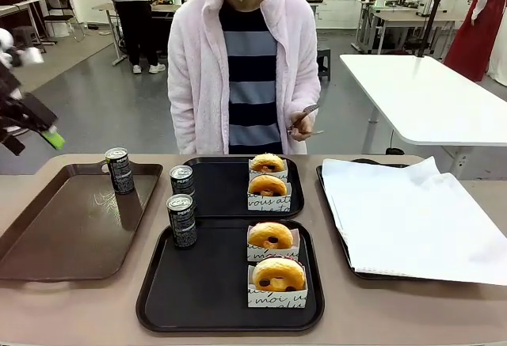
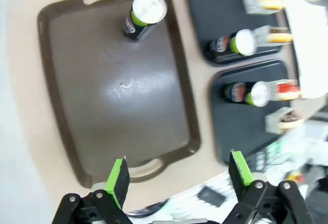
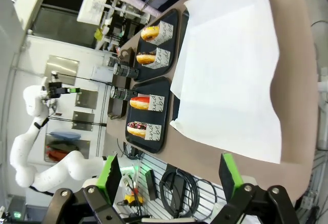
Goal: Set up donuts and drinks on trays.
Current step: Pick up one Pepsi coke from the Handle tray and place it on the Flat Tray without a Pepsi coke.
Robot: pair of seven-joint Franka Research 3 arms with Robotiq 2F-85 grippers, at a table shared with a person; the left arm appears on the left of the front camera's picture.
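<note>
I see each black tray (image 1: 214, 294) holding two donuts (image 1: 270, 235) and a can (image 1: 182, 220) (a third stands on the far brown tray (image 1: 71, 227)). Left gripper (image 2: 177, 175) and right gripper (image 3: 169, 177) both spread wide, empty.

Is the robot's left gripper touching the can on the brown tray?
Apart. The left wrist view shows the left gripper with jaws open, empty, high above the long brown plastic tray; the slim dark can stands far off at its other end.

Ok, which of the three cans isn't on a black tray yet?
The can standing upright at the far end of the brown tray. The other two cans each stand on the left side of a black tray, beside the donuts.
</note>
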